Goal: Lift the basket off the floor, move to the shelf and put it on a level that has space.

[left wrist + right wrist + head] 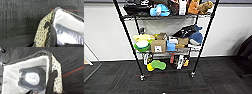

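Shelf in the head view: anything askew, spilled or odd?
Nothing spilled or damaged that I can see. The shelf stands upright on the floor, but its tiers are crammed: a blue plush pokes past the middle tier's edge, and a green item lies loosely at the bottom.

The shelf [166,37] stood dead ahead of me, all visible tiers jammed. Toys crowded the upper tier; boxes [158,45], green bowls [142,46] and a plush shark [194,35] packed the middle, no gap for me there. A yellow-green sponge [156,65] and packets blocked the bottom. Open carpet [224,75] lay between me and the posts, free to cross.
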You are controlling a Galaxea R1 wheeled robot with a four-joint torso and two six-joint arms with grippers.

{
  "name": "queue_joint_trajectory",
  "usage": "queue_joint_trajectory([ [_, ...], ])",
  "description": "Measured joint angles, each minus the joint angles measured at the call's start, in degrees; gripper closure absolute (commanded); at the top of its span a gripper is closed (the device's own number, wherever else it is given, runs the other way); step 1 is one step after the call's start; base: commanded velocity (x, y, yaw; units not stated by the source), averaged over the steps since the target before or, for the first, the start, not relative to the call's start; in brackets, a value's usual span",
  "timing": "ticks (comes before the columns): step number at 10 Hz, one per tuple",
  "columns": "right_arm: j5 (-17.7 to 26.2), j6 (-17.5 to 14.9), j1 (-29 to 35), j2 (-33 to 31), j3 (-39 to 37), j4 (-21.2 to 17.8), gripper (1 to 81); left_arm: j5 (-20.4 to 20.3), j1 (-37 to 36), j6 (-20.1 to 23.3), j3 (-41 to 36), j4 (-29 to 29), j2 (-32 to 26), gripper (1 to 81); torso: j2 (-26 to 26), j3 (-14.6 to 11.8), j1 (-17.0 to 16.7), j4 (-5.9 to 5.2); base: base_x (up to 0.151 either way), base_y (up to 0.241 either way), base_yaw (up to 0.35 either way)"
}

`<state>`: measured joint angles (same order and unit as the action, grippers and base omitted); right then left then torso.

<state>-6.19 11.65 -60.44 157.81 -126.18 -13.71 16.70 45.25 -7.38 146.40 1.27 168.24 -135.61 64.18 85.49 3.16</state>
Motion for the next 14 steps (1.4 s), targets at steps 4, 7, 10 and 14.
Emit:
queue_joint_trajectory([
  [4,-0.78,0.41,-0.04,0.1,1.0,-0.52,81.1,0.33,0.0,0.0,-1.57,0.16,-0.62,81.1,0.0,0.0,0.0,0.0,0.0,0.0,0.0],
  [7,-0.89,0.39,-0.04,0.13,0.99,-0.52,81.1,0.6,0.04,1.07,-3.16,-0.69,-1.6,81.1,0.0,0.0,0.0,0.0,0.0,0.0,0.0],
  [10,-0.89,0.39,-0.04,0.16,0.99,-0.52,81.1,0.35,0.3,0.6,-3.29,-0.59,-1.78,81.1,0.0,0.0,0.0,0.0,0.0,0.0,0.0],
  [14,-1.44,0.35,-0.04,0.55,1.07,-0.48,81.1,0.11,1.02,0.0,-4.41,3.28,-3.57,81.1,0.33,0.0,-0.15,0.0,0.0,0.0,0.0],
])
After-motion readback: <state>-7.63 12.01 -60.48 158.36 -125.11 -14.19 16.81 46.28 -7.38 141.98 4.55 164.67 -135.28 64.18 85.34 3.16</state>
